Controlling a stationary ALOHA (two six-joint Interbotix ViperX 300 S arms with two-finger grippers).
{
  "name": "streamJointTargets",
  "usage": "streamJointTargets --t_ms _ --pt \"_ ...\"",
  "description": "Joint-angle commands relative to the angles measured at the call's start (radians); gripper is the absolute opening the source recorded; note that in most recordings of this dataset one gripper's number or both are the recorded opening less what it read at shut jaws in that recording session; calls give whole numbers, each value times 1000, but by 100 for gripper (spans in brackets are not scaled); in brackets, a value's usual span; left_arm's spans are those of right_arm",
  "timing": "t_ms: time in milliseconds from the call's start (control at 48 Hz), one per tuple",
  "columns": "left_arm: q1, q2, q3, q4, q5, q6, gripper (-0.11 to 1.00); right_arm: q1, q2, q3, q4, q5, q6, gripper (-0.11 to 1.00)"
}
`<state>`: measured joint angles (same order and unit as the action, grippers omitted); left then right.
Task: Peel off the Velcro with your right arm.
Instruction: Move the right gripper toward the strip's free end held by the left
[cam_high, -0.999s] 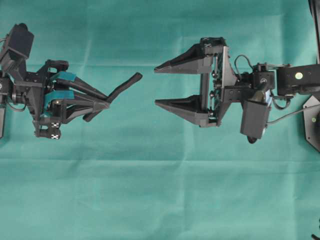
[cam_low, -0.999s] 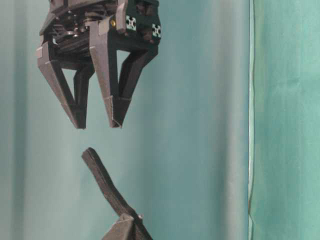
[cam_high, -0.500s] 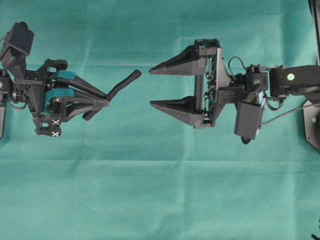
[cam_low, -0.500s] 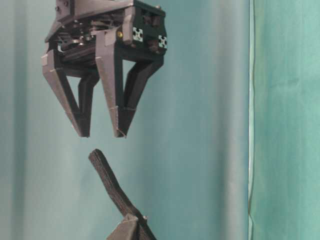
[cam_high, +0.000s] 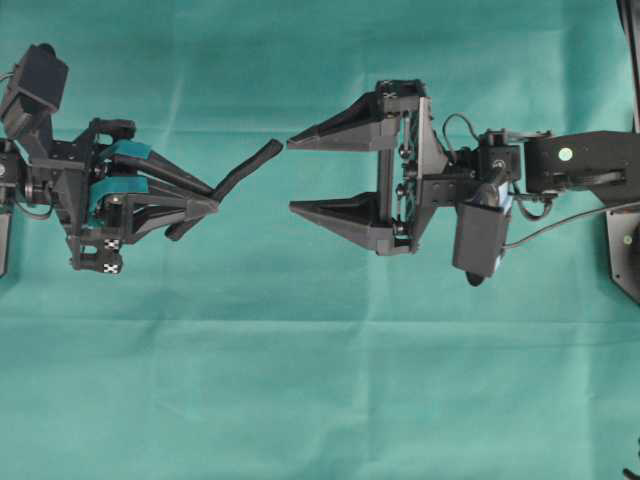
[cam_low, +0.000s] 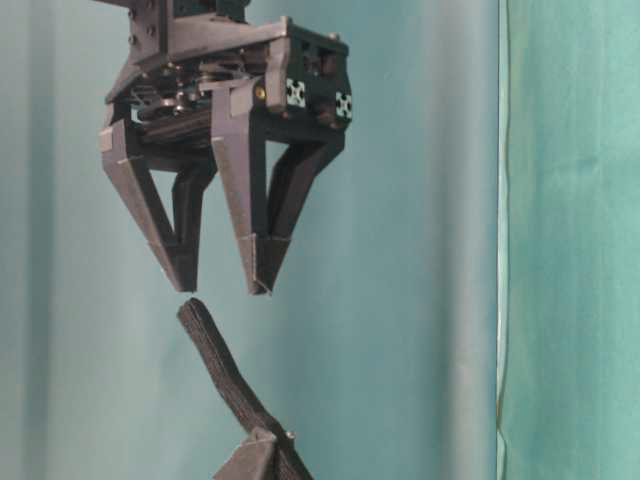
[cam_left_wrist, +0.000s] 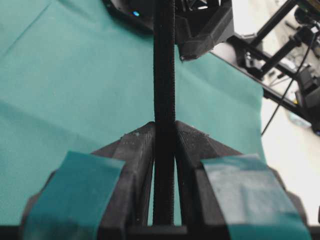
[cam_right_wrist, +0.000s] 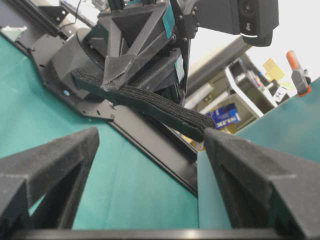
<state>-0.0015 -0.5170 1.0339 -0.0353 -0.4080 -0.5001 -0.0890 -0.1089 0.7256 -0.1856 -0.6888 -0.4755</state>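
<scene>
Over green cloth (cam_high: 320, 400): left gripper (cam_high: 205, 205) jaws clamp Velcro (cam_high: 245, 170); right gripper (cam_high: 292, 175) jaws wide, empty, near strap tip.

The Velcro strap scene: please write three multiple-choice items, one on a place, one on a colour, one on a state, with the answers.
1. Where is the Velcro held?
A. in the left tool
B. in the right tool
C. flat on the cloth

2. What colour are the patches on the left tool?
A. red
B. teal
C. white

3. How do the right tool's fingers stand?
A. shut on the strap
B. shut on nothing
C. wide apart

Answers: 1 A, the left wrist view shows the strap clamped between its fingers. 2 B, teal patches show in the overhead view. 3 C, there is a wide gap between them, with the strap's free end just ahead.
</scene>
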Motion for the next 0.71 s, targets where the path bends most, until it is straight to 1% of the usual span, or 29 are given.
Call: streamJointTargets --t_ms 0,687 --pt "3 -5 -9 -2 -11 0 10 -8 -6 -25 0 -17 2 64" --pt "5 -3 -8 -2 -11 0 10 -9 18 -32 0 -28 2 64"
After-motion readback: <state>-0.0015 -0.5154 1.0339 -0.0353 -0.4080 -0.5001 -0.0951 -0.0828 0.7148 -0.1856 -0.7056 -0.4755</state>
